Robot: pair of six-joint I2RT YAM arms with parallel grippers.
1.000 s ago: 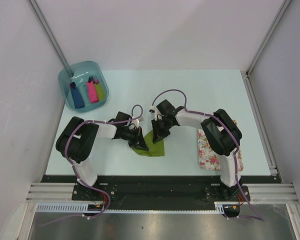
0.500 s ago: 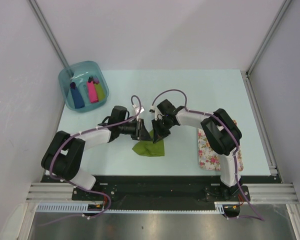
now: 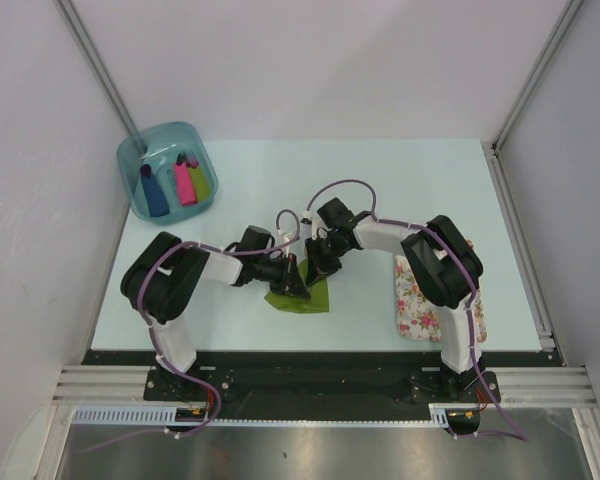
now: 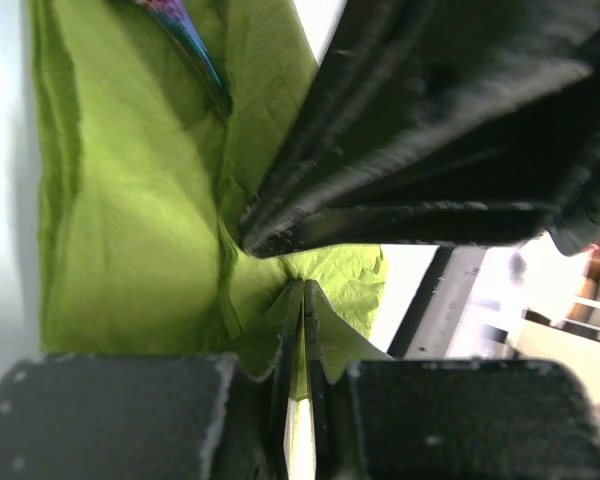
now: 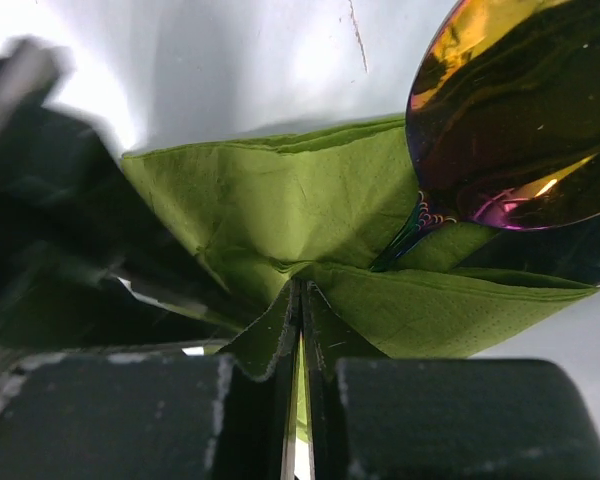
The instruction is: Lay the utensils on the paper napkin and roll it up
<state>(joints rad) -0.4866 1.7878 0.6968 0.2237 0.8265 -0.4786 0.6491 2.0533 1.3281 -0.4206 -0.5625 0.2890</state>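
We see the paper napkin (image 3: 308, 298) lying crumpled and folded on the pale table (image 3: 430, 190). It is near the front edge, about in the middle, between the two arms. It is plain green. Both arms reach in and meet just over it.

The left gripper (image 4: 300, 365) is squeezed tight on a raised fold of the napkin. In its own camera, the green paper stands up in a thin ridge between its two black fingers (image 4: 110, 420). The right gripper (image 5: 300, 345) is also pressed together, with a pinch of green paper caught in it. The two grippers are very close to each other.

The spoon (image 5: 520, 110) is dark and shines gold and purple. Its neck goes down into a fold of the napkin and its round head sticks out. In the left wrist view, a thin shiny utensil (image 4: 195, 50) pokes out of a fold. We cannot tell which one it is.

At the back left of the table, a blue-green bin (image 3: 140, 150) holds a blue roll (image 3: 155, 192), a pink roll (image 3: 185, 183) and a lime roll (image 3: 200, 180). A flowery mat (image 3: 415, 305) lies on the right, partly under the right arm.
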